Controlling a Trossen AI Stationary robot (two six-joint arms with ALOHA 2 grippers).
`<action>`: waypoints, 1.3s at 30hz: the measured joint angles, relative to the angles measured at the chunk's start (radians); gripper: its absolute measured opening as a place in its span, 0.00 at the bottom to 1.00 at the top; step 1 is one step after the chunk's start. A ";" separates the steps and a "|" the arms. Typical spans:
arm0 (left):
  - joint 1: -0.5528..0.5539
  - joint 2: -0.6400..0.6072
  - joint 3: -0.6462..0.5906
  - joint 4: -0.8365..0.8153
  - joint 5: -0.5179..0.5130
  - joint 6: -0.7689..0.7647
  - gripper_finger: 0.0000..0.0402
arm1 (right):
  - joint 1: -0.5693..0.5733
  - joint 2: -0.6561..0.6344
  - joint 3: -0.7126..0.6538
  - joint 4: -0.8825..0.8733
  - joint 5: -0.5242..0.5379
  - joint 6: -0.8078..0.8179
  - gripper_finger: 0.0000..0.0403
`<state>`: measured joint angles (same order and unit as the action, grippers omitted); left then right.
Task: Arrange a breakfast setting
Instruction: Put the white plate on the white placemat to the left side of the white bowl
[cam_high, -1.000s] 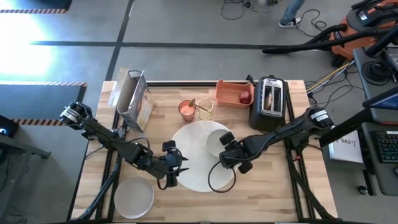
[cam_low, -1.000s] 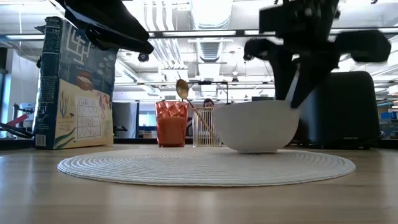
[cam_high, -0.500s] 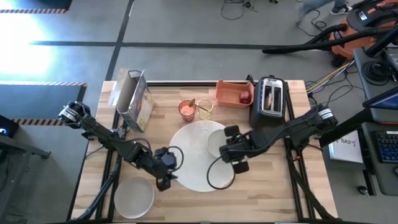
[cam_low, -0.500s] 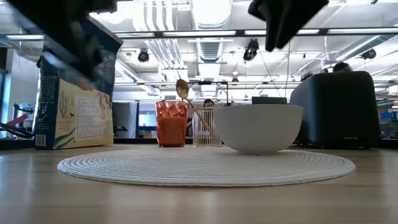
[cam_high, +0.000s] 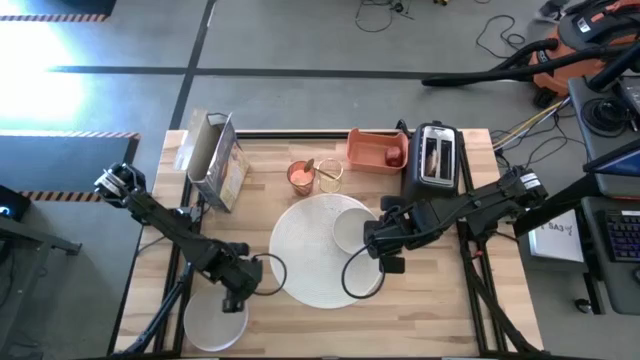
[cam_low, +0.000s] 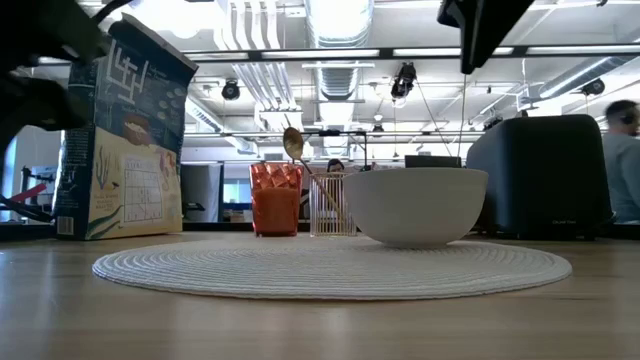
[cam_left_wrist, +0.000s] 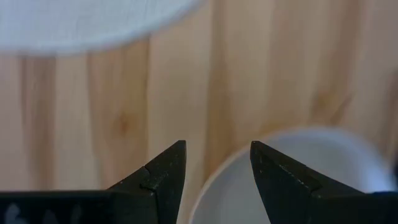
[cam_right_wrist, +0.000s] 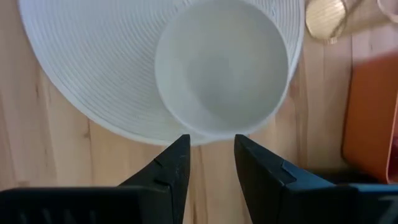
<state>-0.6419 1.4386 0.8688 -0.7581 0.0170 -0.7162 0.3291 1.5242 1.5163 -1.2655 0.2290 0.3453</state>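
The white bowl (cam_high: 351, 228) stands on the large round white plate (cam_high: 310, 262), at its far right; it also shows in the right wrist view (cam_right_wrist: 221, 65). My right gripper (cam_high: 373, 241) is open, above and just right of the bowl (cam_right_wrist: 211, 146), and touches nothing. My left gripper (cam_high: 236, 296) is open over the far rim of the smaller white plate (cam_high: 213, 320), which lies near the front left (cam_left_wrist: 298, 174). The pink-red cup (cam_high: 300, 177) stands at the back. The gold spoon (cam_low: 293, 143) leans in a clear glass (cam_high: 330, 177). The dark-red fruit (cam_high: 394, 156) lies in an orange tray (cam_high: 372, 148).
A cereal box (cam_high: 215, 160) stands upright at the back left. A black toaster (cam_high: 432, 160) holding brown toast stands at the back right. Bare wood lies along the front edge and at the right front. A person shows far off in the room (cam_low: 622, 150).
My right gripper has risen off the bowl's rim; the bowl stays on the large plate. My left gripper has gone from the large plate's left edge toward the near left, over the smaller plate.
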 joint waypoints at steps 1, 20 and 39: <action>-0.007 0.003 -0.001 -0.031 0.000 0.000 0.41 | 0.002 0.000 -0.001 -0.008 -0.001 0.004 0.29; -0.027 0.093 -0.003 -0.099 0.082 0.048 0.41 | 0.029 0.003 -0.016 -0.013 0.000 0.000 0.29; -0.025 0.218 -0.002 -0.081 0.155 0.065 0.23 | 0.029 0.003 -0.017 -0.008 0.008 -0.004 0.29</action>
<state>-0.6673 1.6569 0.8665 -0.8392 0.1716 -0.6514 0.3580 1.5271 1.4998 -1.2739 0.2366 0.3408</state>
